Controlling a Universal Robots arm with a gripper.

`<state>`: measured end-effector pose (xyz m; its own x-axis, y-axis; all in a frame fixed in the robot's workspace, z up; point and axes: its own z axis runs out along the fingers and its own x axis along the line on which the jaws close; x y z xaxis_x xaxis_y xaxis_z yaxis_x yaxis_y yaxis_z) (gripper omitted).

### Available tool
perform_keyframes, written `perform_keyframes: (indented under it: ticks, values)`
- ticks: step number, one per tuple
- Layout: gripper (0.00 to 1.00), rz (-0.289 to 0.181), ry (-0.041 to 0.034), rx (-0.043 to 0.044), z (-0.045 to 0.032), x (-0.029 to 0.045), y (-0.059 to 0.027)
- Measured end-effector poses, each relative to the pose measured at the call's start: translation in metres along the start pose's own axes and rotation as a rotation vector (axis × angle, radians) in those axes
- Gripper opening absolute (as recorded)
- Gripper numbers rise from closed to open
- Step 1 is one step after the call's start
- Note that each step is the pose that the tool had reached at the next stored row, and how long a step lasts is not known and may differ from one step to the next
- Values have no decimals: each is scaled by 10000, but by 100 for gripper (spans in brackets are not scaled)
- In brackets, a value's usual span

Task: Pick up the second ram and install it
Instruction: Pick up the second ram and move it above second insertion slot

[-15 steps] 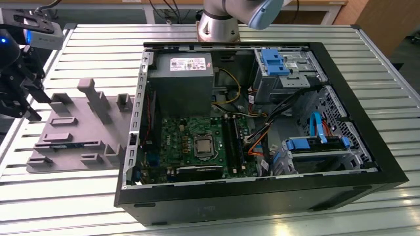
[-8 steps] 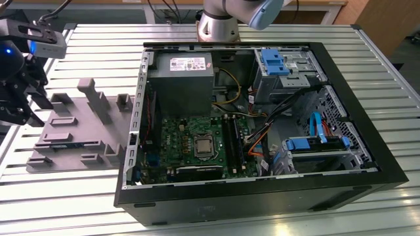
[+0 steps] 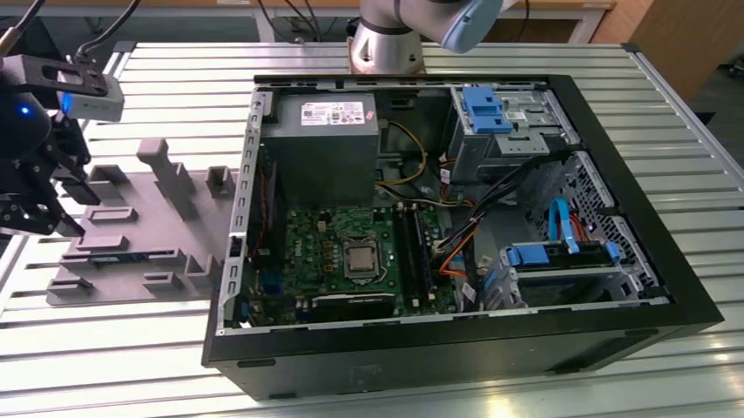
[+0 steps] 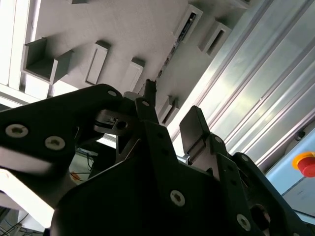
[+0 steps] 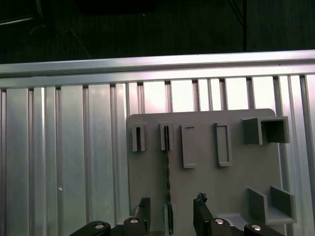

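Grey holder plate [image 5: 206,187] on the slatted metal table [image 5: 59,172] carries the second ram [image 5: 168,179] standing on edge in its slots, with the gripper [image 5: 172,214] right over it, fingers spread wide either side, and the open PC case [image 3: 465,348] right beside the plate.

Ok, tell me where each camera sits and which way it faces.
Exterior view: off the arm, above, looking down on the open computer case and fixture tray; the arm's base and gripper show.
First wrist view: at the wrist, facing down onto the tray and the second ram; open fingertips show.
Second wrist view: at the wrist, looking obliquely past the gripper's links to the tray.
Shared: tray and gripper, in all three.
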<state>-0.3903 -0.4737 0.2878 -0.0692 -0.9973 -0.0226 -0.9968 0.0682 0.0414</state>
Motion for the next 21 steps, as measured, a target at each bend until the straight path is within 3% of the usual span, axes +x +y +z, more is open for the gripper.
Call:
perform_keyframes:
  ticks: [5,17,21]
  values:
    - [47,0,0,1,10,0,-1]
    - [47,-52,2,-1,224,19,26]
    - [47,-62,5,-2,231,19,30]
